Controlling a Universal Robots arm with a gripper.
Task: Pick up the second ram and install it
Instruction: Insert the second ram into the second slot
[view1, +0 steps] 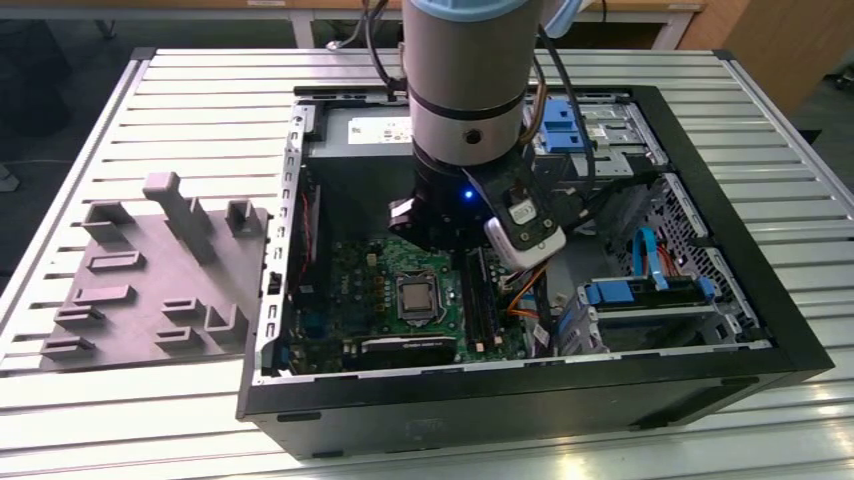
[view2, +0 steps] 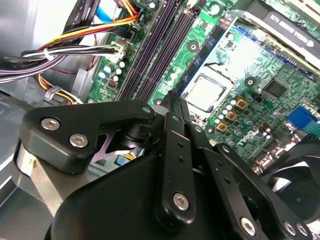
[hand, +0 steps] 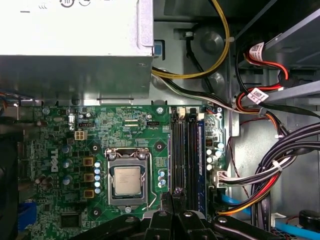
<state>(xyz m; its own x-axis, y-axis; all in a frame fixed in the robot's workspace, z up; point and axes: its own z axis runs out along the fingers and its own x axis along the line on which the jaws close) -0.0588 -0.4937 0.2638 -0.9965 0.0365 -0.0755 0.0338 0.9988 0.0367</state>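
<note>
My gripper (hand: 172, 199) hangs inside the open computer case (view1: 534, 385), low over the green motherboard (hand: 130, 130). Its black fingers (view2: 176, 130) are pressed together, shut on a thin memory stick. Their tips stand over the near end of the long dark memory slots (hand: 186, 155), beside the silver processor (hand: 126, 181). The slots (view2: 155, 50) run away from the fingertips in the second wrist view. A blue-edged strip (hand: 201, 160) shows at the fingertips. This is the second ram. In the exterior view the gripper shows below the arm (view1: 467, 120).
A grey plastic tray (view1: 147, 290) with upright posts lies on the slatted table at the exterior view's left. Bundles of cables (hand: 270, 170) run beside the slots. A grey power supply (hand: 75, 45) and drive bays with blue clips (view1: 627, 292) crowd the case.
</note>
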